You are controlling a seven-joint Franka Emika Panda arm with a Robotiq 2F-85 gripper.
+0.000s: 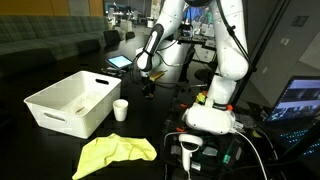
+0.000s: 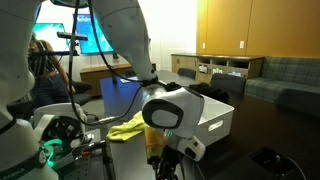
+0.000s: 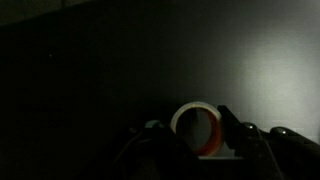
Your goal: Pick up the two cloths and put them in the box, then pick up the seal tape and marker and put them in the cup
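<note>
Now the tape roll [image 3: 198, 130] sits between the jaws of my claw [image 1: 147, 87], clamped, just beyond the cup [image 1: 120, 109], so next I must carry it over that cup and release.

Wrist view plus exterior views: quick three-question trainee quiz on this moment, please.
1. True or false: the yellow cloth lies inside the white box.
2. In the wrist view, what sits between the gripper fingers? A) marker B) seal tape C) cup
3. Which small white container stands beside the box?
Key: 1 false, it lies on the table outside the box. 2 B. 3 the cup.
</note>
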